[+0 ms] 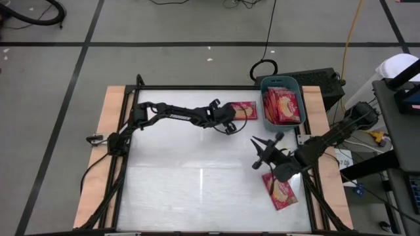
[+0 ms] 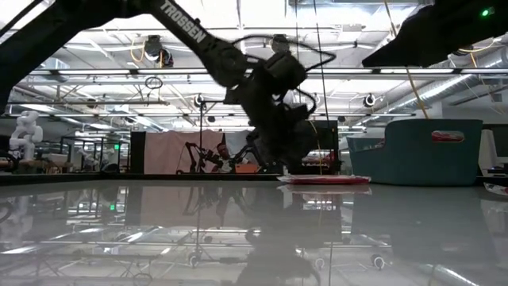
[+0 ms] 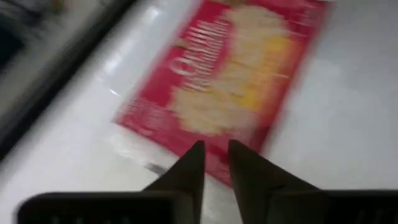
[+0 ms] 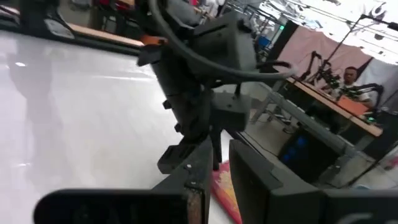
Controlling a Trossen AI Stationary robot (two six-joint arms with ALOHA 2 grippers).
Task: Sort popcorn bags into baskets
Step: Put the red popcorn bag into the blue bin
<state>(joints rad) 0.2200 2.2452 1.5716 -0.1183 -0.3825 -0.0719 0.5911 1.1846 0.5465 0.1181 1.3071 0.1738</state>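
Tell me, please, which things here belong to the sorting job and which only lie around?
Belong to the job:
- popcorn bag by the left gripper, flat on the table
- popcorn bag near the right gripper, on the table
- bags already in the teal basket
- teal basket

Just lying about:
- black cable loop on the floor
- yellow cable

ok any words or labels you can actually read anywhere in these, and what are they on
"TROSSEN": white capitals on the dark arm crossing the top of the low view.
Yellow script on the red popcorn bag below the left fingers: blurred, unreadable.
Print on the bags in the teal basket and on the bag by the right arm: too small to read.
Nothing else is legible.
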